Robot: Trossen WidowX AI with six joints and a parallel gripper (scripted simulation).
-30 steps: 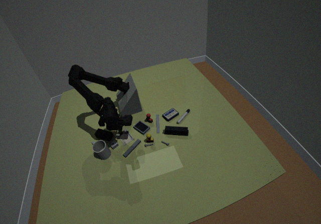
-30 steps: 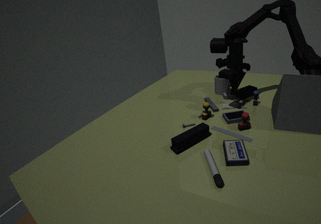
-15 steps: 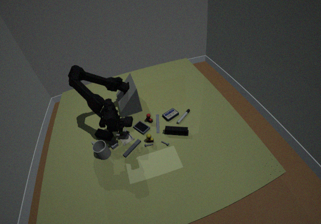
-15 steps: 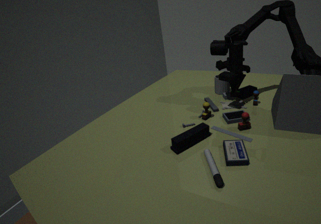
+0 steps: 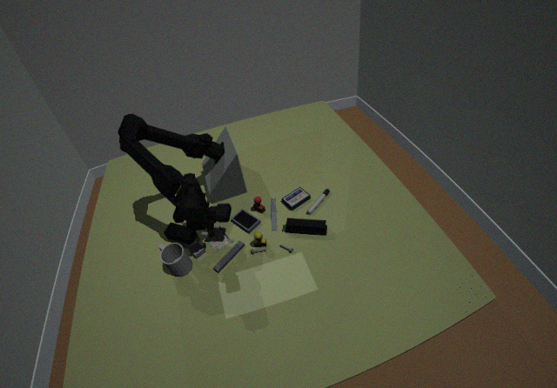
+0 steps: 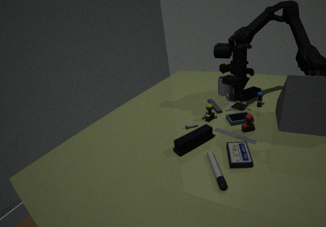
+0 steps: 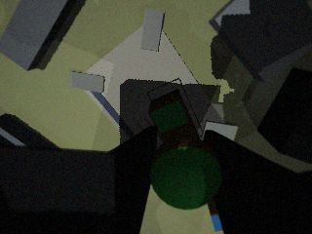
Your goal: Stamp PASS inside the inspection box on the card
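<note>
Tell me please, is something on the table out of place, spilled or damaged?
I see nothing spilled or damaged. Slightly odd are the two loose bolts lying near the yellow stamp: they seem unrelated to stamping.

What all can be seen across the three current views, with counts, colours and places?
Green-knobbed stamp: one, between the fingers over the card
Card: one, whitish, below the stamp
Knobbed stamps: three; red, yellow, blue, around the card
Open ink pad: one, dark, beside the card
Stamp-pad box: one, blue and white, near the marker
Marker: one, white, dark-ended
Stapler-like block: one, black, beside the marker
Mug: one, grey, behind the gripper in the exterior view
Screws: two, grey, near the yellow stamp
Arm: one, black
Gripper: one, black, shut on the green-knobbed stamp
</note>
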